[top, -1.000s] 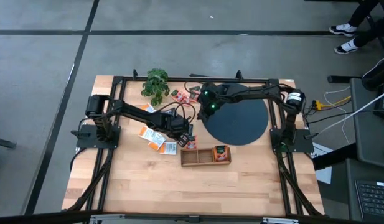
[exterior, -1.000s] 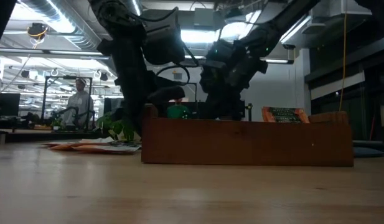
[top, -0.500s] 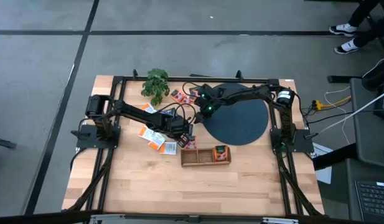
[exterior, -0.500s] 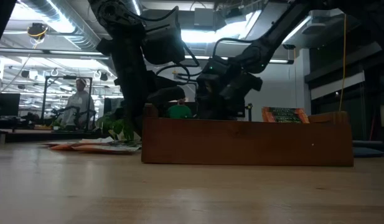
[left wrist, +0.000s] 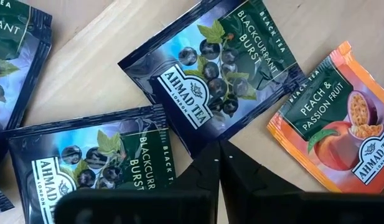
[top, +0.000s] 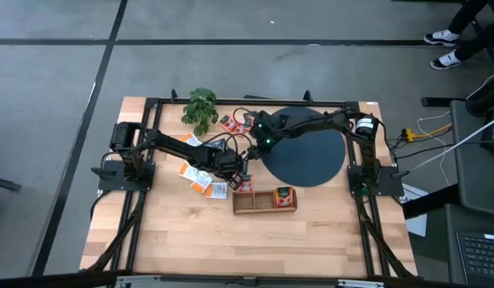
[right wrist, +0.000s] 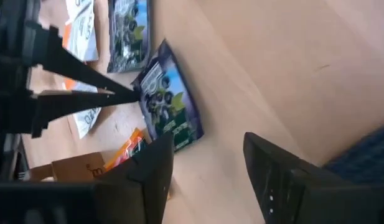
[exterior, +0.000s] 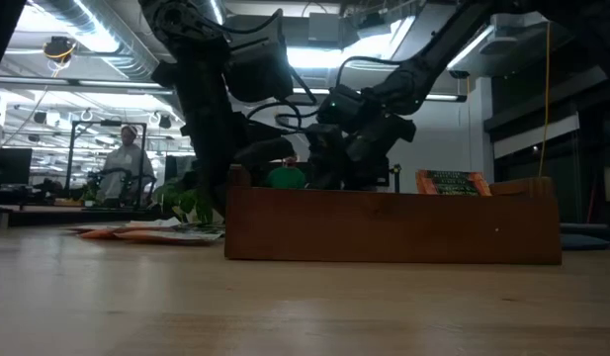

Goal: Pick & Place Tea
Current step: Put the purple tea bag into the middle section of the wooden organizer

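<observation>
Left gripper [top: 240, 170], pinched closed, tips down among tea packets [left wrist: 213, 74] on the worktop [top: 230, 240]. Right gripper [top: 257, 142], fingers half open, reaches from three o'clock, low over them.

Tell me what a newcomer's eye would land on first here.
Probably the big black disc on the table's right half, with the right tool open at its left edge. Next, the scatter of tea packets left of centre, where the left tool sits shut over a dark blackcurrant packet. A wooden tray lies just in front.
</observation>
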Tool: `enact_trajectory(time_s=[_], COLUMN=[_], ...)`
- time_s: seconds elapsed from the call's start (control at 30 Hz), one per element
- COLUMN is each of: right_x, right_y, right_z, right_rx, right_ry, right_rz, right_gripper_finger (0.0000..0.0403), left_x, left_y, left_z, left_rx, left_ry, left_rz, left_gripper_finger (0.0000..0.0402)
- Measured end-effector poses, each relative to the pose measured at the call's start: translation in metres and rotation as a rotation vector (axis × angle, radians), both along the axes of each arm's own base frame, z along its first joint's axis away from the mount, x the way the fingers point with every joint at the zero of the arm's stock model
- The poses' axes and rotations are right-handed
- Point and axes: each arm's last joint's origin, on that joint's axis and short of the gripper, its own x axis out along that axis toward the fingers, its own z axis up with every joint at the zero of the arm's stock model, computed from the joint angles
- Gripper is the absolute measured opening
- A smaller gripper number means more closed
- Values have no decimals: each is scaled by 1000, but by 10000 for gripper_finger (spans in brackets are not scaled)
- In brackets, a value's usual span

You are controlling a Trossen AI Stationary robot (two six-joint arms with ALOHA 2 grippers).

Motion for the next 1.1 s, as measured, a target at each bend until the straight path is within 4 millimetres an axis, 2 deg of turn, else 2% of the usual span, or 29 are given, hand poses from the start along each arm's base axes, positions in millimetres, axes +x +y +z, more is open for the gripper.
enact_trajectory(time_s=[0.2,0.4,0.57,0.7,0.97,1.1], right_x=[6,14,17,17,18,20], right_y=[11,11,11,12,13,12], right_z=[-6,-25,-27,-27,-25,-21], right_rx=[-52,49,50,63,76,59], right_ry=[20,-7,-27,-23,-1,44], right_rz=[-5,-8,-6,-7,48,94], right_gripper_finger=[173,168,160,125,15,13], left_x=[3,4,4,4,3,-1], left_y=[1,1,1,1,-1,-3], left_z=[1,1,1,1,3,6], left_rx=[31,34,33,32,32,40], left_ry=[-29,-37,-39,-37,-31,-6], left_rz=[-24,-25,-26,-26,-32,-36], left_gripper_finger=[6,2,6,6,6,11])
